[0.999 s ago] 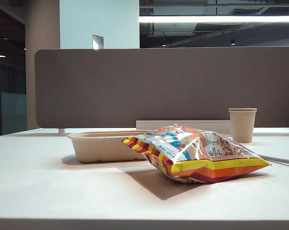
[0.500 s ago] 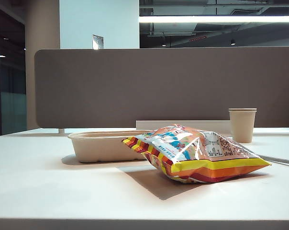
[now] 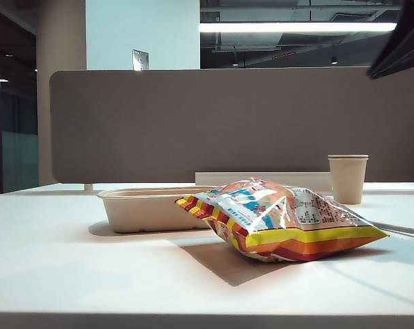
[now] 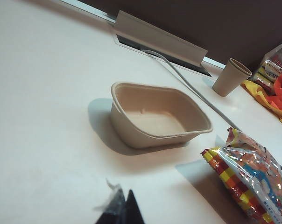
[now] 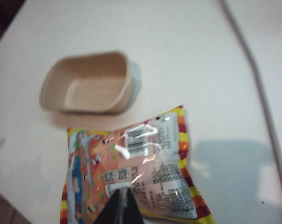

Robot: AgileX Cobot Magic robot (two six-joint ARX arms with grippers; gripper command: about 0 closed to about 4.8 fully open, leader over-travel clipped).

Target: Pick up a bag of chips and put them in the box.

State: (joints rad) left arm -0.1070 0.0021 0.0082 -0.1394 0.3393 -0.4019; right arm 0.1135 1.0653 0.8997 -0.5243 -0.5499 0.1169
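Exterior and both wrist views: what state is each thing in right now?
bag of chips: sealed, lying on the table beside the box
box: empty, upright
paper cup: upright
right gripper: shut, above the bag, holding nothing
left gripper: shut, empty, away from the box

bag of chips [image 5: 131, 168] label: barcode, two square codes and small print were there, too blurred to read.
box [image 4: 155, 116]: carried no readable text.
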